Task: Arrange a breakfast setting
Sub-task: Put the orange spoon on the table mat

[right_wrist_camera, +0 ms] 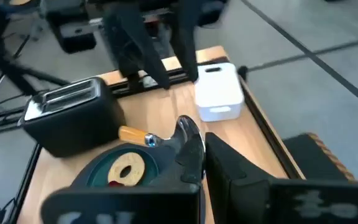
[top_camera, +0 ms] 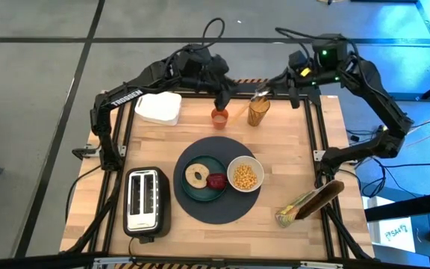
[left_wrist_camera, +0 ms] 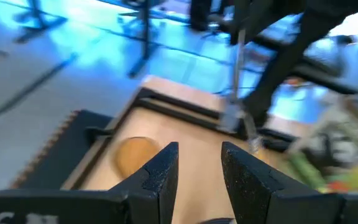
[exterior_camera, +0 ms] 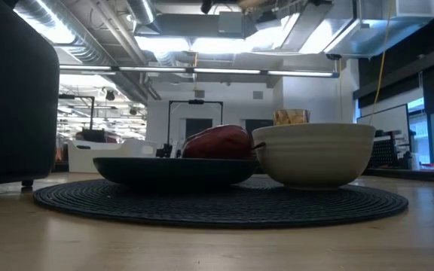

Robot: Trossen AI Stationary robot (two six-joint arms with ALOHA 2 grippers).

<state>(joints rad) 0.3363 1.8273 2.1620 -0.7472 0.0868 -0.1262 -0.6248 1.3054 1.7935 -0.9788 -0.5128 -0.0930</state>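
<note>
mat (top_camera: 219,179) mid-table with plate (top_camera: 200,188), bowl (top_camera: 245,175) | orange cup (top_camera: 219,117) far edge under left claw (top_camera: 221,101), spread | right claw (right_wrist_camera: 197,152) pinching spoon (right_wrist_camera: 188,134), far edge | arm reads TROSSEN

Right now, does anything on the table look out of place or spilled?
Nothing is spilled. The small orange cup stands off the mat, near the table's far edge, by the left gripper. The metal spoon is not laid on the mat either: the right gripper holds it.

Left gripper (top_camera: 220,101) fingers parted; right gripper (top_camera: 262,94) closed, both at table's far edge.
</note>
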